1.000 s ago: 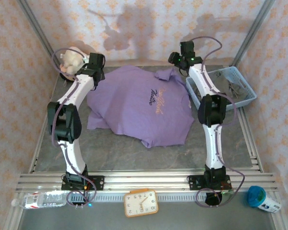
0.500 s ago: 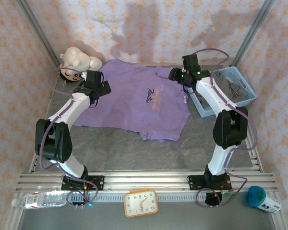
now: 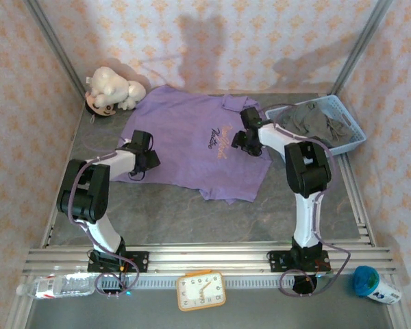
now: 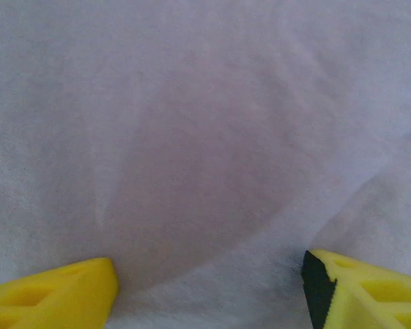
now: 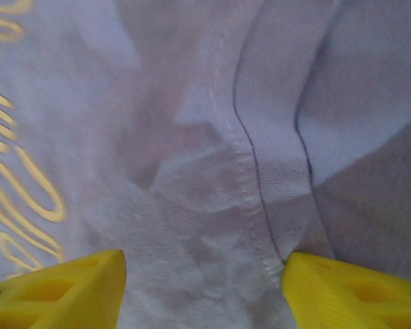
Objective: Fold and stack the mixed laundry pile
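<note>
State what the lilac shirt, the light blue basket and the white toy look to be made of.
Lilac-purple shirt: soft matte knit, likely cotton jersey; fine weave, a stitched seam and soft creases show in the wrist views. Light blue lattice basket: rigid moulded plastic, judging by its even open grid. White plush toy: seemingly fuzzy stuffed fabric; too small to be sure.

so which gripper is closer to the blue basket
Right. The right gripper is on the lilac shirt beside the basket; the left gripper is at the shirt's opposite edge.

The lilac-purple shirt (image 3: 185, 144) carries gold cursive script, too looped and small to read.
</note>
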### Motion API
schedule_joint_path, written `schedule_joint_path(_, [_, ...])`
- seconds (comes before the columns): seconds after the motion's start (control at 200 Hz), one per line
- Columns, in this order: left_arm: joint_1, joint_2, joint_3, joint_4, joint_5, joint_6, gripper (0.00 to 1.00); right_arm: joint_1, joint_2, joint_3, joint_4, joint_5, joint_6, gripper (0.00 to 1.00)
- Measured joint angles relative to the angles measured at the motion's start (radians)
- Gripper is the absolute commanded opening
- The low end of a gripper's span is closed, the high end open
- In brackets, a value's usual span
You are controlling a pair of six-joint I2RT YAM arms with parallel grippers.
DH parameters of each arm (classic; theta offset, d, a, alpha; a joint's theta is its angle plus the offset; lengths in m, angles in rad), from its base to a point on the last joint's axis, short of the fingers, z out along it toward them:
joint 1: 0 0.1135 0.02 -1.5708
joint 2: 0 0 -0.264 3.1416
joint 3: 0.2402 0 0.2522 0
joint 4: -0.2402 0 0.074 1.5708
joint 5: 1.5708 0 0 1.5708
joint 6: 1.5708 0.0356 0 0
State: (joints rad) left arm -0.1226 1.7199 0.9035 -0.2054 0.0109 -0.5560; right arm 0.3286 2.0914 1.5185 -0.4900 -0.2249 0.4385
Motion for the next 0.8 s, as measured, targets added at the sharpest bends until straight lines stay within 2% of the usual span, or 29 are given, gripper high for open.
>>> schedule_joint_path(0.165, [-0.016, -0.096, -0.135, 0.126, 0.016, -0.092, 0.75, -0.029, 0.137, 0.19, 0.006, -0.032, 0.019, 0.66])
schedule_joint_path(0.29, [-0.042, -0.159, -0.198, 0.147, 0.023, -0.138, 0.86, -0.08, 0.233, 0.344, 0.024, -0.122, 0.033, 0.66])
schedule_joint_path(0.47, [-0.048, -0.156, -0.146, 0.1, 0.053, -0.162, 0.98, -0.12, 0.307, 0.488, -0.001, -0.176, 0.006, 0.66])
schedule_joint_path(0.605, [-0.072, -0.149, -0.066, 0.055, 0.061, -0.162, 0.99, -0.11, 0.224, 0.402, -0.02, -0.158, -0.045, 0.65])
schedule_joint_path(0.801, [-0.128, -0.148, 0.021, 0.05, 0.063, -0.162, 0.99, -0.026, -0.155, 0.027, -0.05, -0.066, -0.108, 0.56])
